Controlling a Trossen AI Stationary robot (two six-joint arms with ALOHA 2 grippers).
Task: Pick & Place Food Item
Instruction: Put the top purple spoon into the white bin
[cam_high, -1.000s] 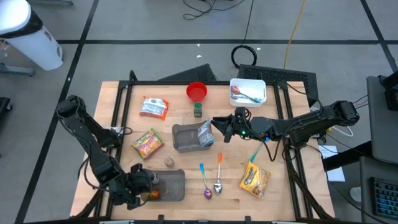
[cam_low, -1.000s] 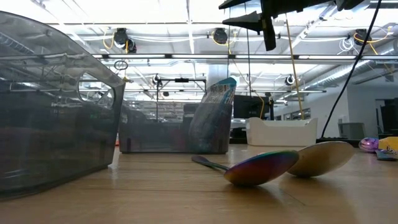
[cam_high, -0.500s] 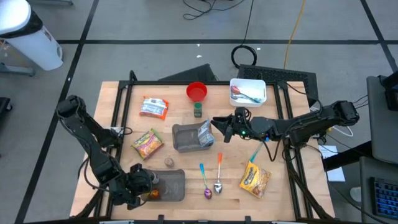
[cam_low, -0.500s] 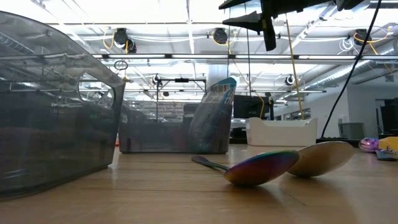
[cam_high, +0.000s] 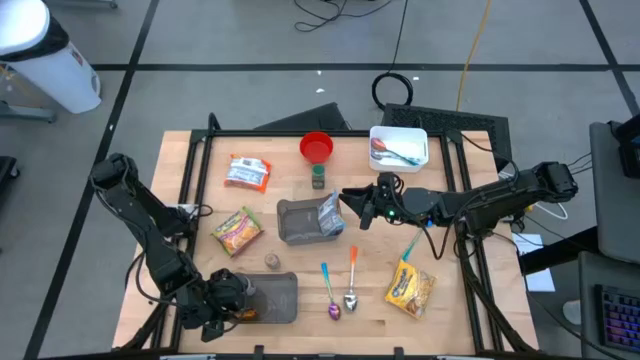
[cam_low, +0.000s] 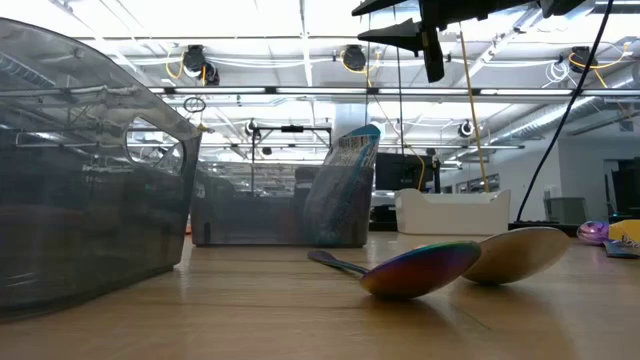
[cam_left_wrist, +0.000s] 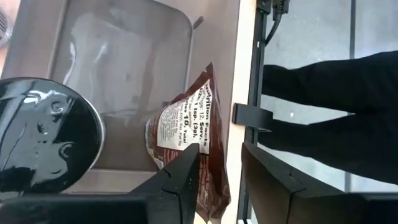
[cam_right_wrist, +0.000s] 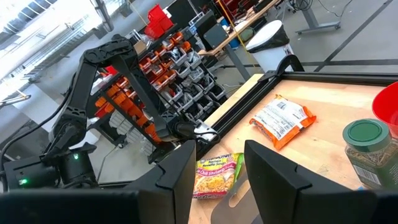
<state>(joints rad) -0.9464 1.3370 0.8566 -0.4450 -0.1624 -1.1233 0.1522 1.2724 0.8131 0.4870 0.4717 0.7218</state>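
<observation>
A brown food packet with a white label (cam_left_wrist: 186, 137) stands inside the grey bin (cam_high: 275, 298) at the table's near left, leaning on the bin's wall (cam_left_wrist: 124, 168). My left gripper (cam_left_wrist: 221, 168) slants down over that bin (cam_high: 232, 305), open, with the packet's lower corner showing in the gap between its fingers. My right gripper (cam_high: 355, 205) hovers level above the table's middle, open and empty (cam_right_wrist: 219, 162), beside a second grey bin (cam_high: 295, 222) that holds a silver-blue packet (cam_high: 330, 213). My left gripper stands with its fingers apart around the brown packet's lower corner (cam_left_wrist: 208, 186). I cannot tell whether one finger (cam_left_wrist: 183, 177) still touches the packet. The packet rests in the bin, leaning on its wall.
On the table lie an orange-white packet (cam_high: 247, 172), a yellow-green noodle pack (cam_high: 237, 230), a yellow packet (cam_high: 410, 288), two spoons (cam_high: 350, 285), a red bowl (cam_high: 316, 147), a green-lidded jar (cam_high: 318, 177) and a white tray of utensils (cam_high: 398, 146). A black frame (cam_high: 190, 190) rims the table.
My left gripper has turned a little in place over the near-left bin. The orange-brown packet beside it shows less in the high view than before. My right arm has kept still.
</observation>
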